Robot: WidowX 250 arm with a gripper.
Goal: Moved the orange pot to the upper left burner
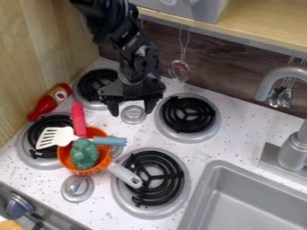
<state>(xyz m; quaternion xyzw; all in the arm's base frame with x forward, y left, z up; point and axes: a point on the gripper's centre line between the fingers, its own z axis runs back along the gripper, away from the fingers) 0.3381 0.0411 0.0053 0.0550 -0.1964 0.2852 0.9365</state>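
My gripper hangs at the upper middle of the camera view, its two fingers spread apart with nothing between them, over the area by the upper left burner. Below and to the left of it is the orange pot, sitting between the lower left and lower right burners, its grey handle pointing down and right. A green object lies in the pot. A white spatula with a blue handle rests across the pot, and a red-handled utensil leans by its back rim.
A red bottle lies near the left wall beside the upper left burner. Other burners are at the upper right, lower right and lower left. The sink and faucet stand at the right.
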